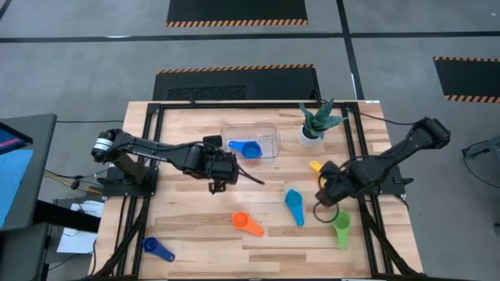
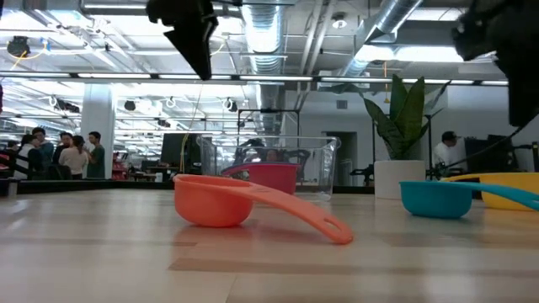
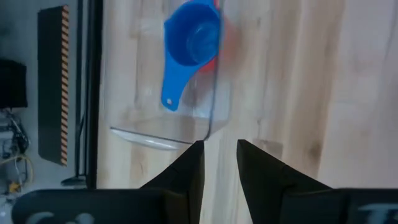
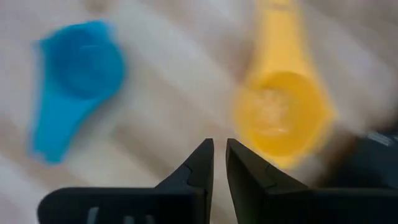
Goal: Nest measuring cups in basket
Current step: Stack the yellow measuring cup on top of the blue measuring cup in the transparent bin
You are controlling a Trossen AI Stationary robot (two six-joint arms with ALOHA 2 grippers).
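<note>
The clear basket (image 1: pixel 266 131) stands at the far middle of the table. In it lies a blue cup (image 3: pixel 189 40) on top of a red one (image 2: pixel 269 178). On the bare table lie a yellow cup (image 4: pixel 283 118), a teal cup (image 1: pixel 294 204), an orange cup (image 1: pixel 248 223), a green cup (image 1: pixel 341 226) and a dark blue cup (image 1: pixel 156 248). My left gripper (image 3: pixel 219 149) hangs open above the table just near of the basket, nothing between its fingers. My right gripper (image 4: pixel 219 146) is shut, high over the table between the teal and yellow cups.
A white pot with a green plant (image 1: pixel 311 134) stands just right of the basket. Black frame rails (image 1: pixel 148 156) run along the table's left and right sides. Bare wood lies between the basket and the orange cup.
</note>
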